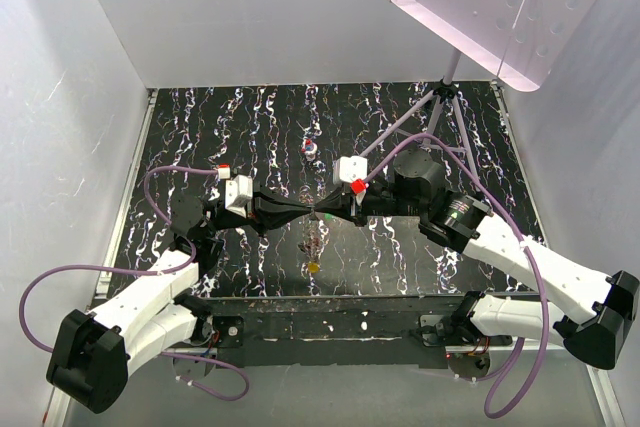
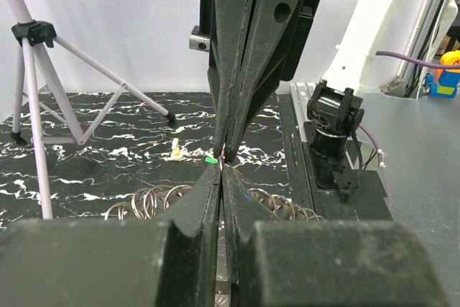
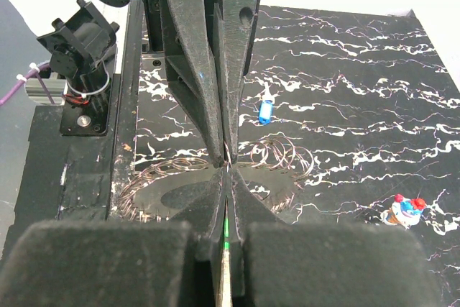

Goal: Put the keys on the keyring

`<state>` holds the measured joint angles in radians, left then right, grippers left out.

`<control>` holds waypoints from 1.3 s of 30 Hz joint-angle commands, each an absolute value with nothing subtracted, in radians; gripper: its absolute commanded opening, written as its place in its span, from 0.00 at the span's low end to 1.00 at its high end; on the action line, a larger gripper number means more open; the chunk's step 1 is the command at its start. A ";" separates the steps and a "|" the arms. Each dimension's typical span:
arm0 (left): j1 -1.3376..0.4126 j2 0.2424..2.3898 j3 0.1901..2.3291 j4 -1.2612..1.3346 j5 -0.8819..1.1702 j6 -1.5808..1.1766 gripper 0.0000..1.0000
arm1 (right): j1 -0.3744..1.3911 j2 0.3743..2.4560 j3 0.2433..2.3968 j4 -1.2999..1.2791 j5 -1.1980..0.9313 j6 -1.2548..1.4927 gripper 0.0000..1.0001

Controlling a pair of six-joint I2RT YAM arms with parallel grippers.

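Two hands meet tip to tip above the middle of the black, white-veined desk. The left hand reaches in from 9 o'clock with its fingers pressed together; we cannot tell what, if anything, it pinches. The right hand comes from 3 o'clock, also fully closed, and we see the tiny green-headed key on the desk below it, its green showing in the slit between the fingers. The grey metal keyring with a looped, toothed rim lies flat on the desk directly beneath the tips. From above, the tiny yellow-headed key lies at 6 o'clock from the fingertips and the red-white-blue blob at 12 o'clock. In the right wrist view, the tiny blue-headed key rests at 1 o'clock, just beyond the keyring.
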<state>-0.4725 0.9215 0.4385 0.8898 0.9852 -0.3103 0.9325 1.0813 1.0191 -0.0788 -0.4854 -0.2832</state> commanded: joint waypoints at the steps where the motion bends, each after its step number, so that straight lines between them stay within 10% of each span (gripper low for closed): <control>1: -0.477 0.917 0.468 0.893 0.985 -0.302 0.00 | 0.942 1.083 1.055 -0.021 -0.505 -0.279 0.01; 39: -0.463 0.928 0.472 0.899 0.936 -0.356 0.00 | 0.950 1.057 1.042 -0.126 -0.538 -0.443 0.01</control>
<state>-0.4725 0.9249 0.4385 0.8494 0.9802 -0.3264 0.9375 1.0847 1.0195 -0.1135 -0.5106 -0.3981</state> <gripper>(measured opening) 0.017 0.023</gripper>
